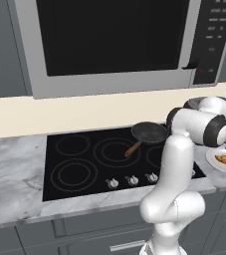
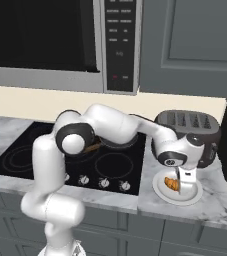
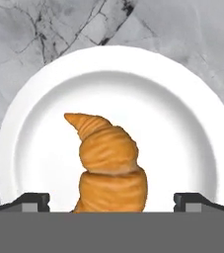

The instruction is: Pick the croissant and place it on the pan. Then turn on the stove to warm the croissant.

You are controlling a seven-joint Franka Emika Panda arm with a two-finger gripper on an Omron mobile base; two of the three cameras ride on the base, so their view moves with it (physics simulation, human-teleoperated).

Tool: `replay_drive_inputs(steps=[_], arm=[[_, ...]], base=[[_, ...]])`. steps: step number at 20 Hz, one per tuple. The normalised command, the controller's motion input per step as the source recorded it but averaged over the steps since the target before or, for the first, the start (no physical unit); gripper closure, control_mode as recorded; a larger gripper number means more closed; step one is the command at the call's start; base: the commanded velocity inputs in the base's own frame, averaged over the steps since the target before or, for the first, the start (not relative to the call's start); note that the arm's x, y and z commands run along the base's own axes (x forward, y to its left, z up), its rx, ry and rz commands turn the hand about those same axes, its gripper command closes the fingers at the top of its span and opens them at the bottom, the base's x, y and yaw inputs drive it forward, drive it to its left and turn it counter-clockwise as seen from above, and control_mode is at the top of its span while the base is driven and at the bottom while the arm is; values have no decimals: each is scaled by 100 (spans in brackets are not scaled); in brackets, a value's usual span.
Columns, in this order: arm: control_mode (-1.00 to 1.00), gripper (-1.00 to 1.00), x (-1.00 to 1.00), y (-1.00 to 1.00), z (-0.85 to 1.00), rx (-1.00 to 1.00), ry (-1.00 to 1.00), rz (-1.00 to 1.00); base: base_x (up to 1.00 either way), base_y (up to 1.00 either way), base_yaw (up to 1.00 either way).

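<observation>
Round white plate on grey marble surface. Microwave mounted above. Dark grey toaster behind the plate; grey cabinets on the wall.

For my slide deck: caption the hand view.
Open gripper poised over the croissant on a white plate.

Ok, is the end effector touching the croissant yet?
Apart. In the hand view the end effector stands wide open, each fingertip clear of the croissant with white plate showing between them.
</observation>
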Motion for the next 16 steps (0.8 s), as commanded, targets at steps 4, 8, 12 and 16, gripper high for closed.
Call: replay_drive_inputs(steps=[4,8,12,16], arm=[[-100,-100,17,-24,-13,2,1,0],[-100,-100,16,-5,-13,0,1,0],[-100,-100,6,5,-15,0,4,0],[-100,-100,0,19,-18,0,5,-3]], base=[[0,0,0],[0,0,0],[0,0,0],[0,0,0]])
